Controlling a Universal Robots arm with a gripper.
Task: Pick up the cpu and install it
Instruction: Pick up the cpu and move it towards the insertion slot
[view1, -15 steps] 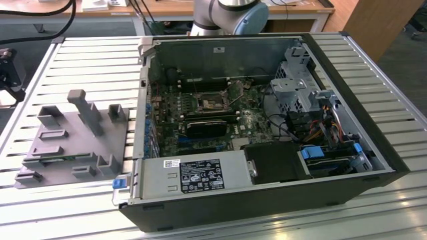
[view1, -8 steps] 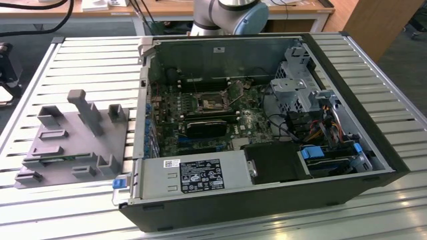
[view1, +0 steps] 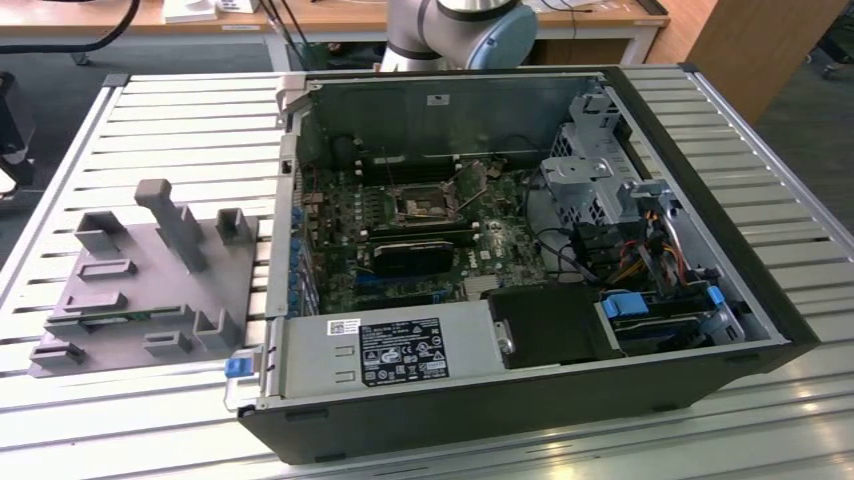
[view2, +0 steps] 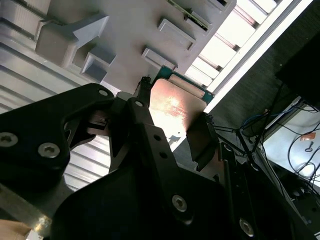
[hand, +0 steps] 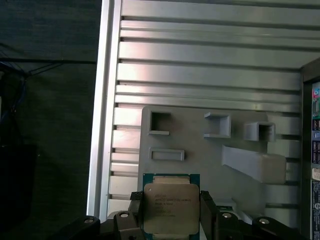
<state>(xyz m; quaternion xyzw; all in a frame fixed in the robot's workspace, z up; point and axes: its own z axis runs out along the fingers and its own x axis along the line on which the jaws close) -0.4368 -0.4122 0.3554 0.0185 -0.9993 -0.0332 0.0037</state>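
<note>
Both cpu (hand: 167, 210) edges clamped by tool (hand: 170, 200), chip flat over fixture tray (hand: 200, 155); socket (view1: 424, 200) lies toward exterior view's right of tray.

Open computer case (view1: 534, 410), grey fixture tray (view1: 150, 300), slatted table (view1: 174, 120)

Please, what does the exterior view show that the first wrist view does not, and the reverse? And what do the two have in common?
Exterior view: the inside of the open computer case, with its motherboard. First wrist view: the pincer shut on the cpu, whose silver plate faces the camera. Both: the grey fixture tray with its raised blocks, lying on the slatted metal table.
</note>
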